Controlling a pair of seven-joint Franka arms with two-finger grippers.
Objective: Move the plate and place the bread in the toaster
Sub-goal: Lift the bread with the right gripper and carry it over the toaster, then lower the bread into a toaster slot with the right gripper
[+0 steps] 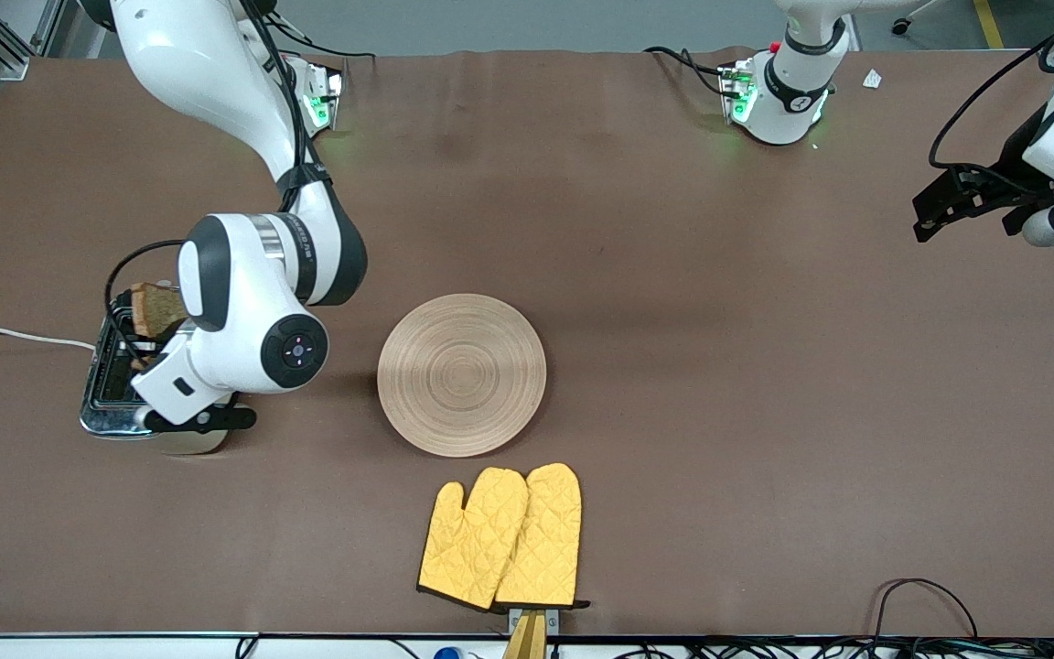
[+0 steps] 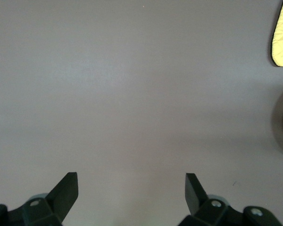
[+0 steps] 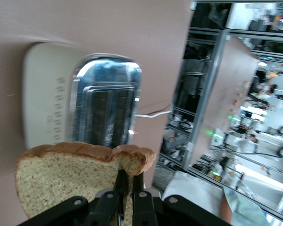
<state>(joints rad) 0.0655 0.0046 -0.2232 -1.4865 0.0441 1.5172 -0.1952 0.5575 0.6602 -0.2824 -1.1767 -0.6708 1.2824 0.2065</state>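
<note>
Table (image 1: pixel 765 412): brown, with a pair of yellow oven mitts (image 1: pixel 501 538) at the edge nearest the front camera.
Plate (image 1: pixel 461 373): flat on the table near the middle, bare, between the mitts and the arms' bases; well apart from the toaster.
Toaster (image 1: pixel 115 389): at the right arm's end of the table, chrome top up, two slots open and bare; its white cord (image 1: pixel 5 335) trails off the table's edge.
Bread (image 3: pixel 70 176): one slice held on edge, up in the air to one side of the toaster, not yet in a slot.
Right gripper (image 3: pixel 127 188): pinched narrow on the slice's edge, high up and to one side of the toaster.
Left gripper (image 2: pixel 131 181): fingers spread wide, holding nothing, over bare table at the left arm's end; this arm waits.
Key relation: the slots lie below the slice and off to one side. In the right wrist view the slice's broad face looks turned across the slots' long axis, so I judge it needs a twist to line up before going down.
Nearer arm: the right.
</note>
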